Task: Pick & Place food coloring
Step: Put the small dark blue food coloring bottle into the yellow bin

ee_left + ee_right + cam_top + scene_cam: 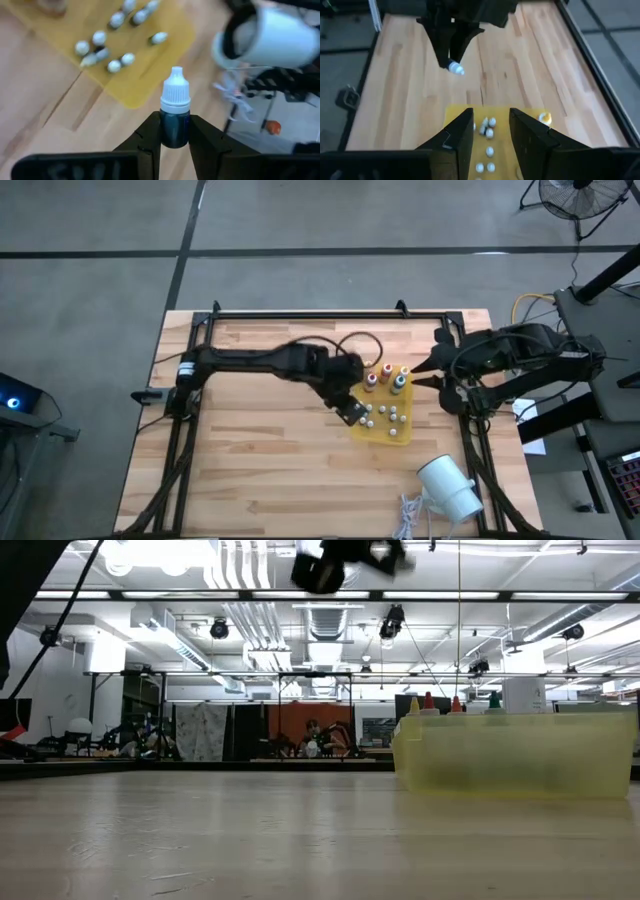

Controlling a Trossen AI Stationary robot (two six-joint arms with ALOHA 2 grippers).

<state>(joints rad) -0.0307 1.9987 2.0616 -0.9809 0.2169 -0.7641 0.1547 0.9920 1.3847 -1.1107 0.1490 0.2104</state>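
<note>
The left gripper [175, 131] hung above the middle of the counter [260, 470], just beside the yellow bin [392, 432], pinching a small dark bottle with a white dropper cap [175, 112] between its fingers [146, 136]; the bottle was tipped cap downward in the grip, clear of the wood. In the bin, toward the right half of the counter, the tiny whitish vials [107, 52] lay scattered, and the coloured-top bottles [385, 378] stood in a row along its far side. The right gripper [490, 131] waited near the right edge above the bin, its fingers spread and holding nothing. A big white cylinder [450, 487] lay near the front right corner.
</note>
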